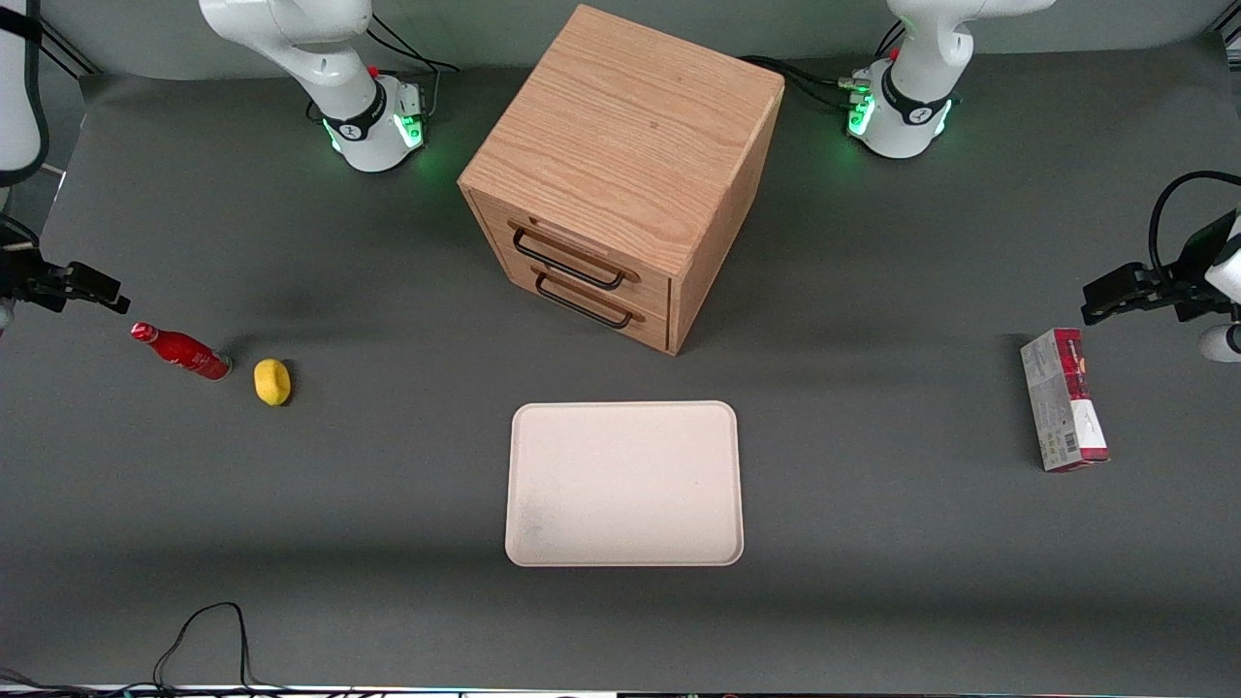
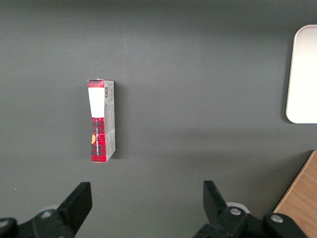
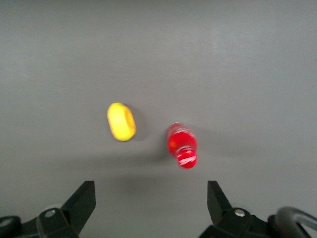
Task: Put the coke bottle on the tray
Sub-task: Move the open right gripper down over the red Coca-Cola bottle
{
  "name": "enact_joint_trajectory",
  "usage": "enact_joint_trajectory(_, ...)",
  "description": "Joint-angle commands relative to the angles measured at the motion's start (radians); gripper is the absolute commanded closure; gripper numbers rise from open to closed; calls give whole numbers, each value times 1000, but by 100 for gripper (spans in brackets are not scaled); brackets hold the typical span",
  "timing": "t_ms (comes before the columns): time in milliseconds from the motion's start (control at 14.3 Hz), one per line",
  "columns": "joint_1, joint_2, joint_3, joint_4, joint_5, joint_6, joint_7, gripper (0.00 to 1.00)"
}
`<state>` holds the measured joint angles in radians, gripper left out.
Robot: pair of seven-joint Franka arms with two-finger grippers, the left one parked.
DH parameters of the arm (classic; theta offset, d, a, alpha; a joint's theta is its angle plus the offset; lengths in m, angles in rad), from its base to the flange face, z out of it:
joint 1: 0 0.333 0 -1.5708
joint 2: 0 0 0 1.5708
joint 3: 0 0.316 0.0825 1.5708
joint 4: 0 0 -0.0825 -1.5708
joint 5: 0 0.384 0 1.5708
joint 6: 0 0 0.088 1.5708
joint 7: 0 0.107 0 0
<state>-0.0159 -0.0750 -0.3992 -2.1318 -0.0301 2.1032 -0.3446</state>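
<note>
The coke bottle (image 1: 180, 351) is a small red bottle with a red cap, standing upright on the grey table toward the working arm's end. The right wrist view sees it from above as a short red bottle shape. My right gripper (image 1: 114, 299) hangs well above the table close to the bottle and touches nothing. Its fingers are spread wide and empty in the right wrist view (image 3: 149, 192). The cream-white tray (image 1: 625, 483) lies flat and bare at the table's middle, nearer the front camera than the cabinet, and its edge shows in the left wrist view (image 2: 303, 74).
A yellow lemon (image 1: 272, 381) lies beside the bottle, also in the right wrist view (image 3: 122, 121). A wooden two-drawer cabinet (image 1: 620, 174) stands at the middle. A red-and-white carton (image 1: 1064, 399) lies toward the parked arm's end, also in the left wrist view (image 2: 101, 121).
</note>
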Motion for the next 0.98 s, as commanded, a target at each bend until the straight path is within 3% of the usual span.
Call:
enact_joint_trajectory(0, -2, 35, -21, -98, -8, 171, -74, 0)
enact_joint_trajectory(210, -30, 110, -29, -102, 21, 248, -140, 0)
enact_joint_trajectory(420, -47, 152, -29, -102, 134, 259, -221, 0)
enact_joint_trajectory(910, -62, 205, -29, -132, 136, 336, -246, 0)
